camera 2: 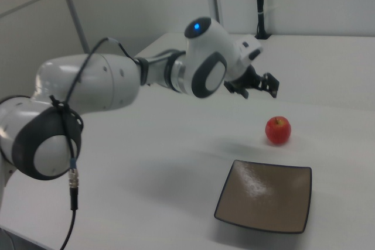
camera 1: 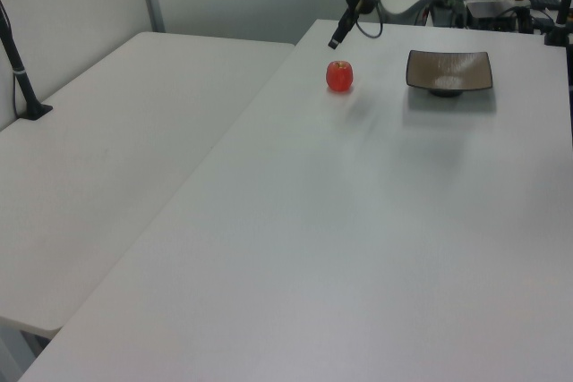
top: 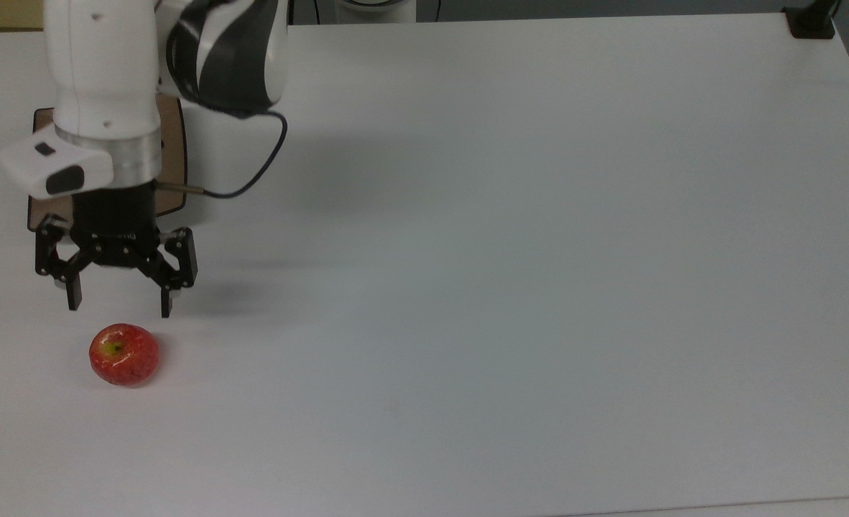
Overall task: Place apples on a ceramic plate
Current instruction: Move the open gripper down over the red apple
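Note:
The small red apple (top: 123,354) (camera 1: 339,75) (camera 2: 278,130) rests on the white table, towards the top view's lower left. The square tan-brown ceramic plate (top: 172,143) (camera 1: 448,71) (camera 2: 265,195) lies apart from it with nothing on it. In the top view the arm covers most of the plate. My gripper (top: 119,305) (camera 1: 335,39) (camera 2: 262,91) hangs open between plate and apple. In the top view its fingertips end just short of the apple's upper side. Nothing is between the fingers, and they do not touch the apple.
A black cable (top: 252,179) loops from the wrist beside the plate. A black clamp post (top: 812,21) stands at the top view's upper right corner. In the left view a second white table (camera 1: 116,131) adjoins on the left, with a black post (camera 1: 22,78) on it.

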Controlling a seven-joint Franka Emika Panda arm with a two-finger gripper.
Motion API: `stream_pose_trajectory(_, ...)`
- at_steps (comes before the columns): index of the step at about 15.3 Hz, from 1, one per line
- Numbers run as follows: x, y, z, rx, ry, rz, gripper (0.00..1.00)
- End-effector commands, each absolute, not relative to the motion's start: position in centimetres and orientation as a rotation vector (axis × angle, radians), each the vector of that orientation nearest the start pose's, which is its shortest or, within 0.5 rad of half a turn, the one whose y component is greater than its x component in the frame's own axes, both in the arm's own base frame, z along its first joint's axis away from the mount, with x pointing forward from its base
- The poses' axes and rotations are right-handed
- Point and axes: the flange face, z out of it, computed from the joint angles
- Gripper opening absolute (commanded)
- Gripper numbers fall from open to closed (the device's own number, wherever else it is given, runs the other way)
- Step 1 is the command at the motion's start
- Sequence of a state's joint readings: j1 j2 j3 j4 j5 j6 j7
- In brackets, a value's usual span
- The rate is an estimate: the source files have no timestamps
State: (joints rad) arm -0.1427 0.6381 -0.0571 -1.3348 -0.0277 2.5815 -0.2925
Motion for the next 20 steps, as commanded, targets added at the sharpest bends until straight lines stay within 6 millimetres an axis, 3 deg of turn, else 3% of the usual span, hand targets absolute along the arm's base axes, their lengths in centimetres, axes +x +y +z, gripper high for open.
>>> stream_pose_trajectory(1, 77.1, -15.4, 38.4, -3.226, -0.265, -0.992, 1.00)
stream_pose_trajectory(5, 77.6, -17.2, 35.7, -3.249, -0.262, -0.992, 1.00)
stream_pose_trajectory(12, 77.7, -17.9, 31.9, -3.282, -0.321, -0.981, 1.00)
stream_pose_trajectory(13, 77.6, -17.9, 31.7, -3.282, -0.321, -0.976, 0.94)
stream_pose_trajectory(14, 77.7, -17.7, 31.1, -3.282, -0.327, -0.964, 0.74)
stream_pose_trajectory(17, 77.6, -17.4, 30.6, -3.280, -0.332, -0.949, 0.40)
stream_pose_trajectory(20, 77.6, -17.4, 31.9, -3.275, -0.323, -0.971, 0.39)
